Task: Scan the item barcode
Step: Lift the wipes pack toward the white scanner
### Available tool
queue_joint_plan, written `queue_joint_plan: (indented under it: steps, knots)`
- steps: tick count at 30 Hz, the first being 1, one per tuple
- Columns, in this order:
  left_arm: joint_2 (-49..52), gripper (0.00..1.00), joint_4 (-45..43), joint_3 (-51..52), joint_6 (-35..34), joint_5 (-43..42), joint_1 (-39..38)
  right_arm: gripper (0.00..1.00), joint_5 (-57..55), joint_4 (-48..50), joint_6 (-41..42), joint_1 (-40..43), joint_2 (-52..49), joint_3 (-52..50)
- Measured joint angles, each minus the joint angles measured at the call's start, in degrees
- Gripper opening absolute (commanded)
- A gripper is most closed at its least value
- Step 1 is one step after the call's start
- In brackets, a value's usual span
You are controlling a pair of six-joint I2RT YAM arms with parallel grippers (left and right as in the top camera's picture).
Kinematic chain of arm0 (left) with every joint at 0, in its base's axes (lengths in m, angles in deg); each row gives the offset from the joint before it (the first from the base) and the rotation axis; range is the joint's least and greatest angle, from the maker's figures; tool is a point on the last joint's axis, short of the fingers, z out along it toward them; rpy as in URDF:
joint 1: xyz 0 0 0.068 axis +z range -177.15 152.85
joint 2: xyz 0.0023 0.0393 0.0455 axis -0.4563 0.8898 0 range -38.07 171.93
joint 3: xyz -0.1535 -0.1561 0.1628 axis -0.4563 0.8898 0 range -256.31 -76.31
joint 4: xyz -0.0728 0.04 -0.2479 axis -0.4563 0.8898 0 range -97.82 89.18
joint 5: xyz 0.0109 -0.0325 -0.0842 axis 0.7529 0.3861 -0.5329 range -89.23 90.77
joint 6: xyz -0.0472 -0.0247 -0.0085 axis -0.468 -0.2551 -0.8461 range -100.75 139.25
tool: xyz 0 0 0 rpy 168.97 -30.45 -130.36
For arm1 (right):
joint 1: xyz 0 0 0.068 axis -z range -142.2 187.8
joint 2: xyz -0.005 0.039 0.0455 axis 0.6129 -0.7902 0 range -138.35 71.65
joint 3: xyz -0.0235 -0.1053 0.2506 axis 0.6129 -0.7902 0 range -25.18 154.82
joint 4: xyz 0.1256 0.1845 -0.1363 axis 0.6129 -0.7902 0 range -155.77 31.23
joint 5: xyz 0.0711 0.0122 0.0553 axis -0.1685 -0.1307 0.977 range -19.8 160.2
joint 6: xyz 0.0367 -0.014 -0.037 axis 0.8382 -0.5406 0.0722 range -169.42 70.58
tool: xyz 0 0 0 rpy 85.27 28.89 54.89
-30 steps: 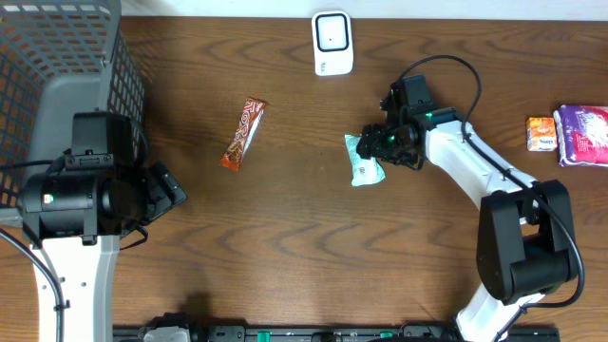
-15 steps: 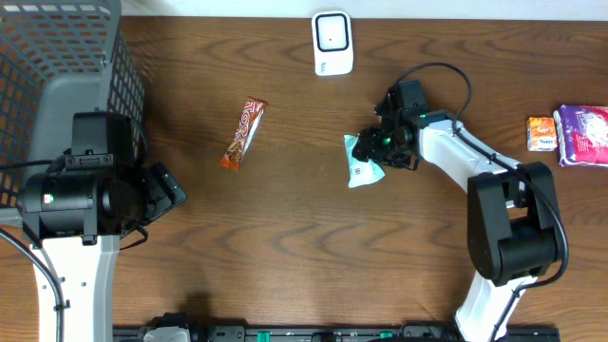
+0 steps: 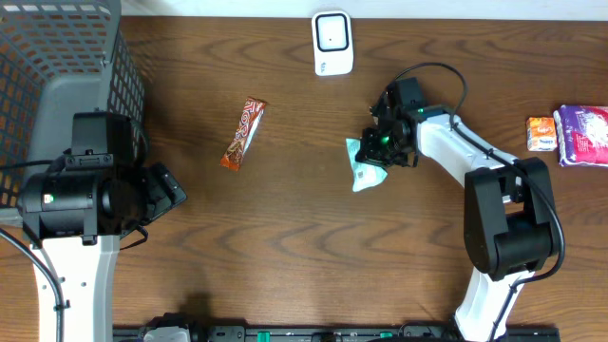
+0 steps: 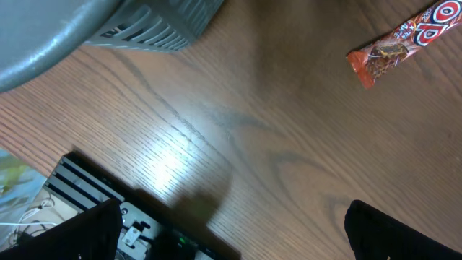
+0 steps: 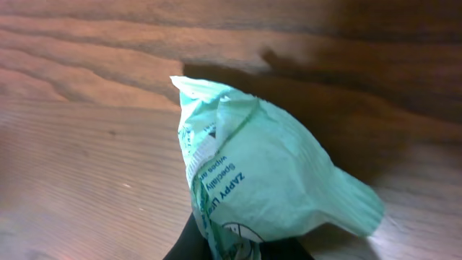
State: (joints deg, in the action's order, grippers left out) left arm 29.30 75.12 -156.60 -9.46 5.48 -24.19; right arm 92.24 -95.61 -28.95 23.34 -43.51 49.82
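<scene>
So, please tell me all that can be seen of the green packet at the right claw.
The green packet is a soft, crinkled mint plastic pouch of wipes with blue print. The right claw is shut on one end, bunching it; the other end fans out over the wooden table.

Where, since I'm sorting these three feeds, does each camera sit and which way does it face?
Overhead: fixed above the table, looking straight down; left arm and right arm show, right gripper shut on the wipes packet.
Left wrist: on the left arm, angled down at the tabletop; its open fingers frame the bottom corners.
Right wrist: on the right arm, close on the packet; a dark fingertip shows below.
Shared: overhead and left wrist both show the candy bar and basket.
</scene>
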Motion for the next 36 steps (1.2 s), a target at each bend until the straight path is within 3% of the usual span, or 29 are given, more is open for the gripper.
queue_joint_plan:
  steps: [7,16,24,27,28,30,31,36]
  knots:
    - [0.0,0.98,0.0,0.0,0.0,0.0,0.0,0.01,-14.5,-11.4,0.3,-2.2,0.1,8.5]
    - [0.0,0.98,0.0,0.0,0.0,0.0,0.0,0.04,-45.1,-10.9,5.2,-11.4,0.5,9.2]
    - [0.0,0.98,0.0,0.0,0.0,0.0,0.0,0.07,-57.2,-8.4,6.6,-15.3,-1.7,8.6]
    - [0.0,0.98,0.0,0.0,0.0,0.0,0.0,0.15,-58.7,-7.0,7.2,-16.4,-4.5,8.6]
    - [0.0,0.98,0.0,0.0,0.0,0.0,0.0,0.24,-58.9,-6.8,7.3,-16.9,-5.4,8.6]
    - [0.0,0.98,0.0,0.0,0.0,0.0,0.0,0.61,-59.1,-6.7,7.8,-18.1,-6.7,8.5]
    - [0.0,0.98,0.0,0.0,0.0,0.0,0.0,0.72,-59.0,-6.6,7.6,-18.8,-7.1,8.4]
    - [0.0,0.98,0.0,0.0,0.0,0.0,0.0,0.72,-55.6,-6.5,7.6,-22.7,-7.0,9.2]
